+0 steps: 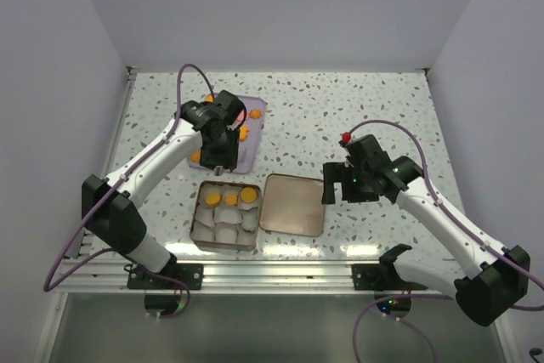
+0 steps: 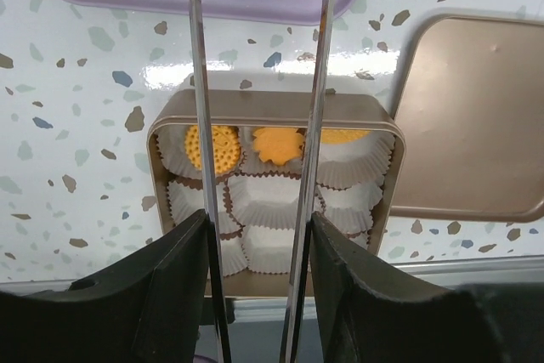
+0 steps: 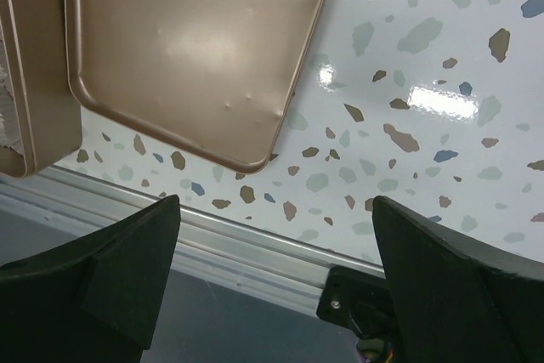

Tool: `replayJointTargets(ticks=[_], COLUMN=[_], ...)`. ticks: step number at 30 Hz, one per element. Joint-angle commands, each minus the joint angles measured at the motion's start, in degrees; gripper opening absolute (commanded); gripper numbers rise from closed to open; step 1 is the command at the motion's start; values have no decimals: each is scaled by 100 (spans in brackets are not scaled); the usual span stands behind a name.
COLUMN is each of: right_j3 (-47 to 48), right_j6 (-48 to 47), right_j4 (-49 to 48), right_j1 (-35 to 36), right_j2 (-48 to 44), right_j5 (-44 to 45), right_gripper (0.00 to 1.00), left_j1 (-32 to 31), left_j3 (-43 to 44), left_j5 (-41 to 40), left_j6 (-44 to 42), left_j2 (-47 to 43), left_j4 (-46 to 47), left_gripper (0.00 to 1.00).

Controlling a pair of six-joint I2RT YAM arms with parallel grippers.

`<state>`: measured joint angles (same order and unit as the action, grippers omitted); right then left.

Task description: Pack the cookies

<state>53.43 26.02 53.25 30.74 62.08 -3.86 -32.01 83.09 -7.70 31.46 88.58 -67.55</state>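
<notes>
gold tin beside its lid

Twin white-and-black arms

Both arms, left arm and right arm, have white link shells, chunky black joints, purple cables looping off them; the right one has a red knob on its wrist.

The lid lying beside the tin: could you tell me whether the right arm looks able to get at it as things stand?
Probably yes. The right gripper hangs open just past the lid's right edge, and nothing rests on the lid or stands between them.
</notes>
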Motion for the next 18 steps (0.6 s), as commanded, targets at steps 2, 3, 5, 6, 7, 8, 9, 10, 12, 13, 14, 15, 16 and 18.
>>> replayJointTargets(ticks=[2,3,5,6,7,8,9,10,12,13,14,15,16,18], right_j3=[71,80,89,89,97,106,115,115,124,124,124,124,124,124], right_j6=[70,70,61,61,61,61,61,52,52,52,52,44,35,0], right_j4=[141,159,203,220,247,264,273,299,308,317,317,326,317,317], right_j1=[20,11,20,20,11,19,20,20,20,20,11,19,11,20], right_j2=[-284,-328,-372,-381,-381,-390,-381,-381,-390,-390,-390,-373,-373,-337], right_j5=[219,236,263,263,263,254,254,254,228,219,210,175,166,114], right_gripper=[99,99,99,99,99,99,99,99,99,99,99,99,99,99], left_j1=[2,10,2,10,11,11,11,11,10,11,2,2,10,10], left_j3=[348,348,313,287,261,191,164,129,85,59,15,-3,-47,-82], left_j5=[-284,-293,-293,-267,-214,-170,-144,-126,-74,-38,-21,-12,-3,-3], left_j6=[272,281,343,352,369,378,387,422,422,431,431,440,457,492], left_j2=[230,265,283,292,292,283,274,283,283,274,257,257,257,239], left_j4=[-346,-355,-347,-329,-268,-215,-171,-119,-57,22,57,101,119,128], left_gripper=[53,53,53,53,53,53,53,53,53,53,53,51,50,49])
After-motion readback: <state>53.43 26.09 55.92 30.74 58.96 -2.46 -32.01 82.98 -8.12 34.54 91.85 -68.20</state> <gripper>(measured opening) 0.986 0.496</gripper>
